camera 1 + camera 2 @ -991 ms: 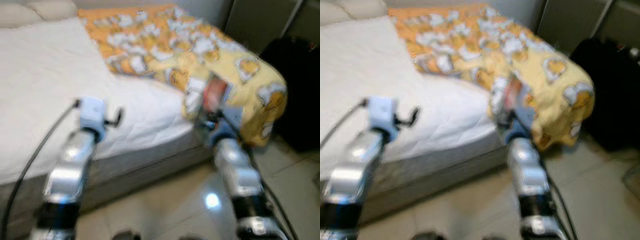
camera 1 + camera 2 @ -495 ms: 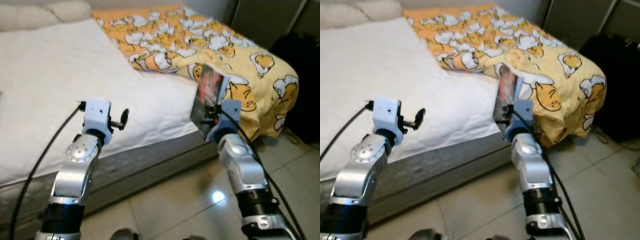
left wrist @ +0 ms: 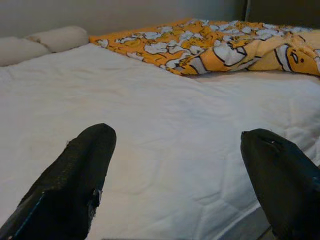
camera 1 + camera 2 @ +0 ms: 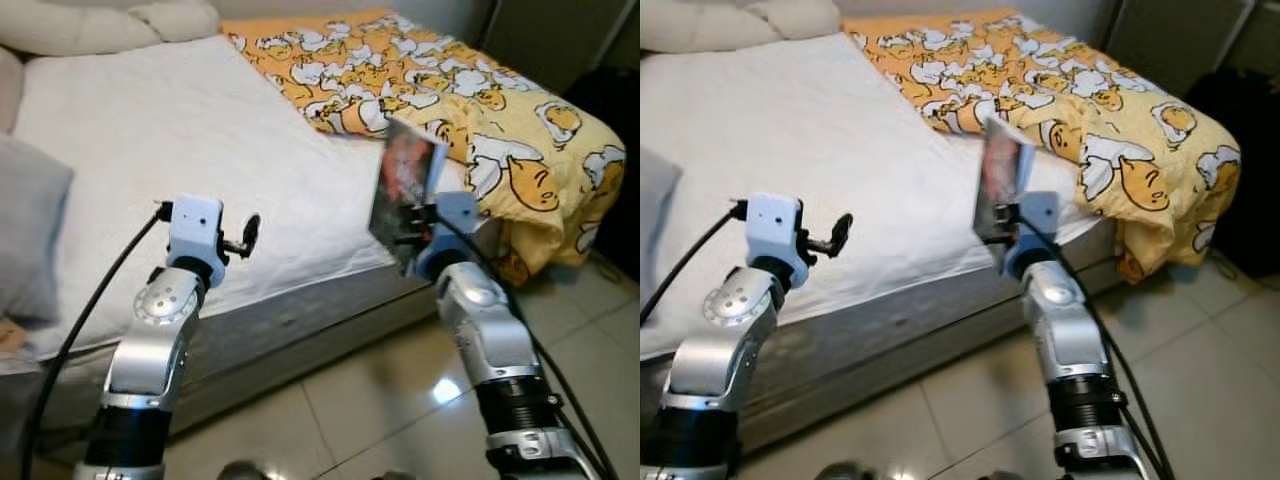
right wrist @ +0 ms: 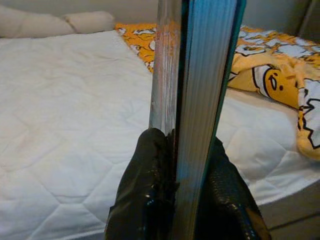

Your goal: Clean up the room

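Clamped on a thin book (image 4: pixel 403 190), my right gripper (image 5: pixel 182 165) holds it upright by its lower edge, page edges toward the wrist camera, just over the near edge of the bed. Left gripper (image 4: pixel 247 233) has its fingers (image 3: pixel 75 185) spread wide with nothing between them, hovering above the white mattress (image 4: pixel 200 150).

Step, as I judge it: carrying the picked-up book to a drop spot, mid-task. Next move calls for choosing where it goes and lowering it flat before letting go; release it upright and it will likely tip over.

Surface: quilted white mattress, bare across the middle. Grey pillow (image 4: pixel 25 240) at the left edge. Yellow duvet with a cartoon egg print (image 4: pixel 480 110) is bunched on the right side, hanging off the corner. Cream bolsters (image 4: pixel 100 22) at the far end. Glossy tiled floor (image 4: pixel 350 400) below, dark furniture (image 4: pixel 560 40) beyond the bed.
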### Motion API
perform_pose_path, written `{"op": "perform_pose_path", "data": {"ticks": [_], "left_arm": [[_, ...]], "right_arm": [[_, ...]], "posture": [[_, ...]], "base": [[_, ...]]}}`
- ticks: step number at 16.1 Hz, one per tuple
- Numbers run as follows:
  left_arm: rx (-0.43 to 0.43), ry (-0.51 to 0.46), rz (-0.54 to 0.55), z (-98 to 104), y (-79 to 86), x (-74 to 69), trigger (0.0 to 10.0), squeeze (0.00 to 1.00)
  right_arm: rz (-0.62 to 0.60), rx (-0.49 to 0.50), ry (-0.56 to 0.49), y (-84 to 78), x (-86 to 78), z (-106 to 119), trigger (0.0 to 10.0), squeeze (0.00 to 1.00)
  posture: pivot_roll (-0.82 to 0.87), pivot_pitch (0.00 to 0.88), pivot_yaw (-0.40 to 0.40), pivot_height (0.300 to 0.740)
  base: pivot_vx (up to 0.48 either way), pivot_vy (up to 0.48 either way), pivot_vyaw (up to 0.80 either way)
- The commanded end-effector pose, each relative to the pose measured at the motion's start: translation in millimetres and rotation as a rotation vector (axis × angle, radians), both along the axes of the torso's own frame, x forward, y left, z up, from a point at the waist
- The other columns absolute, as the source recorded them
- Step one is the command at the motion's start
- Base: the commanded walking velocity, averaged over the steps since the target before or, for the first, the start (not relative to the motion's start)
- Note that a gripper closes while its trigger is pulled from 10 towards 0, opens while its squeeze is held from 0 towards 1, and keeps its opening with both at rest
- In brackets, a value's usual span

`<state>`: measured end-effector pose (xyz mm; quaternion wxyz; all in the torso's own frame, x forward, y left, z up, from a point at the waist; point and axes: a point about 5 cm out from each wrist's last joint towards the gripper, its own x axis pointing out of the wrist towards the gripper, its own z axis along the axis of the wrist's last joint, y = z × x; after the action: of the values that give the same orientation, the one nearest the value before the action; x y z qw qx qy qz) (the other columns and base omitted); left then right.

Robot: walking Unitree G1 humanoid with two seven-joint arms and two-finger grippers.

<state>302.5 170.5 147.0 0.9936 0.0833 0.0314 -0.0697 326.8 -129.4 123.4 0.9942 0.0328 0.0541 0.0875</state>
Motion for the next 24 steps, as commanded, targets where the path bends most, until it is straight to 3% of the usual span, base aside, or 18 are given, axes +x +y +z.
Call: {"op": "perform_pose_path", "data": {"ticks": [1, 8, 22, 24], "left_arm": [[0.008, -0.007, 0.04, 2.3, 6.4, 1.7, 10.0, 0.0], [0.006, -0.05, 0.056, 7.9, 9.4, 2.5, 10.0, 0.0], [0.01, -0.05, 0.066, 8.5, 12.4, 3.6, 10.0, 0.0], [0.01, -0.051, 0.072, 8.8, 13.6, 4.6, 10.0, 0.0]], "right_arm": [[0.012, -0.004, -0.035, 7.7, 2.7, 8.0, 10.0, 0.0], [-0.002, -0.01, -0.019, 8.3, 2.9, 5.2, 10.0, 0.0], [-0.041, -0.026, -0.018, 4.2, 4.9, 3.6, 10.0, 0.0], [-0.007, -0.065, -0.011, 4.7, 5.9, 4.2, 10.0, 0.0]], "posture": [[-0.01, 0.0, -0.042, 0.74], [-0.01, 0.0, -0.039, 0.74], [-0.01, 0.0, -0.036, 0.74], [0.0, 0.0, -0.037, 0.74]], "base": [[0.0, 0.0, 0.0], [0.0, 0.0, 0.0], [0.285, 0.0, 0.0], [0.334, 0.0, 0.0]]}}
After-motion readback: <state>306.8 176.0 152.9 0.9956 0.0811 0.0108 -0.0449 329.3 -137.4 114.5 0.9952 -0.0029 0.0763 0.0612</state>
